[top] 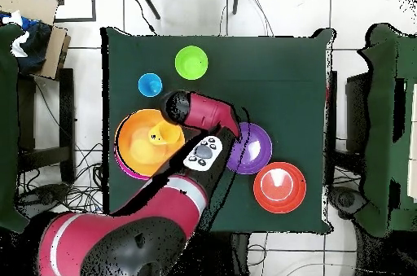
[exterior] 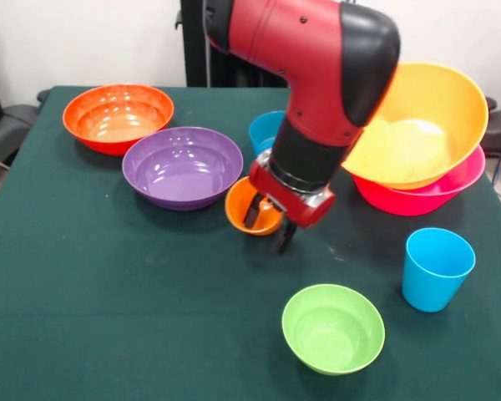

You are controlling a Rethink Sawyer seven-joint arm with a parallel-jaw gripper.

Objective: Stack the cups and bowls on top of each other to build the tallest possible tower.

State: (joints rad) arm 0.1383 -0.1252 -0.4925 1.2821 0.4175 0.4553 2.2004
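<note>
A large orange bowl [exterior: 417,125] sits tilted inside a hot pink bowl [exterior: 426,196] at the table's [exterior: 108,292] edge, its mouth angled toward the table's middle. Purple [exterior: 182,165] and red-orange [exterior: 117,115] bowls sit upright beside each other. The gripper [exterior: 268,225], fingers spread, straddles the rim of a small orange cup [exterior: 249,207]; the sky blue cup [exterior: 436,267] and lime green bowl [exterior: 333,327] stand upright nearby.

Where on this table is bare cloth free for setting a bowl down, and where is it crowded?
Free: the near-left cloth, in front of the purple bowl and left of the lime green bowl. Crowded: the far side, and around the gripper by the orange cup.
</note>
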